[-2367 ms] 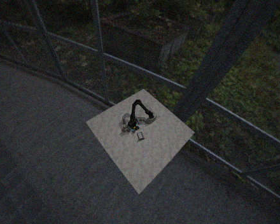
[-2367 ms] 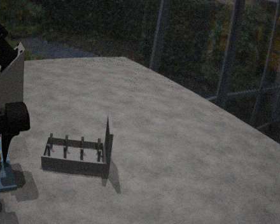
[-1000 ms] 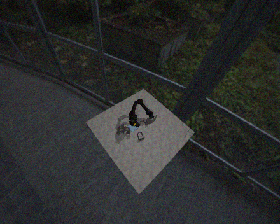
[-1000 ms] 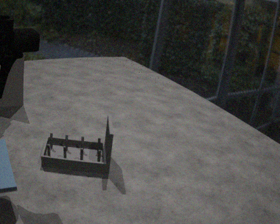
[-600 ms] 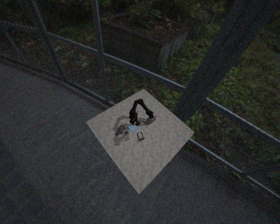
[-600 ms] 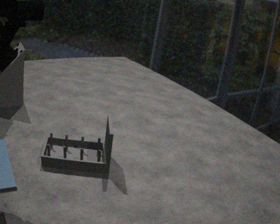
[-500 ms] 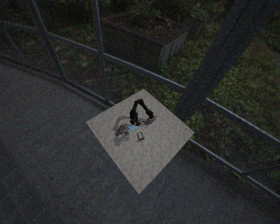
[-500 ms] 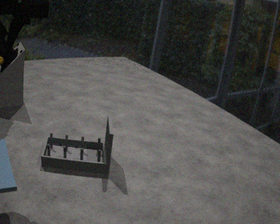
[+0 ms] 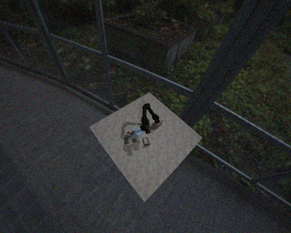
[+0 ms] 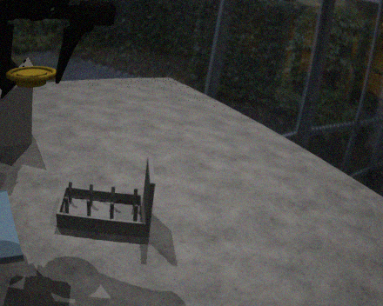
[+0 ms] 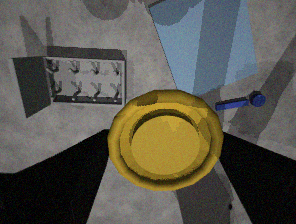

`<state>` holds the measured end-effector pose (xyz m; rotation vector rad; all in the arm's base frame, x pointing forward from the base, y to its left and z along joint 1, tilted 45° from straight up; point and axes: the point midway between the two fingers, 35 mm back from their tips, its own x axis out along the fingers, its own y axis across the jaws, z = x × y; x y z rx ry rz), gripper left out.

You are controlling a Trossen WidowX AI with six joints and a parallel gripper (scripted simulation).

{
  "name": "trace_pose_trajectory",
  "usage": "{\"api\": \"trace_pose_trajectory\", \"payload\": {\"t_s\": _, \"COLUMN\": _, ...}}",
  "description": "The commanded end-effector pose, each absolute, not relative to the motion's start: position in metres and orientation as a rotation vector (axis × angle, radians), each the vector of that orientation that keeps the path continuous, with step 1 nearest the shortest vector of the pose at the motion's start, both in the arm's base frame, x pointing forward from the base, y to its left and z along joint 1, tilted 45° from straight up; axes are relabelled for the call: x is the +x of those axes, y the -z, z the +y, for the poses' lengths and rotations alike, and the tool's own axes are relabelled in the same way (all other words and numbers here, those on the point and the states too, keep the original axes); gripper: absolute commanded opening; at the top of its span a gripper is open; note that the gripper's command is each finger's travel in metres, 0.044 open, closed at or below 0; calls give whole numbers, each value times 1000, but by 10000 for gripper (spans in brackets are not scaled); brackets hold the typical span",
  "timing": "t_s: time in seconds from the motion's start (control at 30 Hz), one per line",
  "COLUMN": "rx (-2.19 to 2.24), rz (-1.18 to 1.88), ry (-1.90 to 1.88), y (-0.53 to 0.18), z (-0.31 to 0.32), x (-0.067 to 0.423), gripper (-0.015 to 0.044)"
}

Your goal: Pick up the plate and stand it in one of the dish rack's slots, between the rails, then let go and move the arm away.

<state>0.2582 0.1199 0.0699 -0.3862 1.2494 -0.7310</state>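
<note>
The gripper is clamped on the yellow plate, carrying it flat, high above the worktop; next, tip it upright over the dish rack ahead-left

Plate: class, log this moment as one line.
pincer: shut on plate | plate: flat, raised above table | dish rack: slots unfilled
</note>
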Motion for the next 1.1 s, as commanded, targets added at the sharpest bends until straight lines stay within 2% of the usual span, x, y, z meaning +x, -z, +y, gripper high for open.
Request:
{"api": "trace_pose_trajectory", "payload": {"t_s": 0.0, "rx": -372, "rz": 1262, "ry": 735, "y": -66, "z": 119, "x": 256, "gripper": 0}}
{"api": "trace_pose_trajectory", "payload": {"t_s": 0.57, "rx": -401, "rz": 1614, "ry": 421, "y": -22, "z": 96, "x": 253, "gripper": 0}}
{"api": "trace_pose_trajectory", "payload": {"t_s": 1.07, "rx": -377, "rz": 1765, "ry": 17, "y": 10, "z": 83, "x": 252, "gripper": 0}}
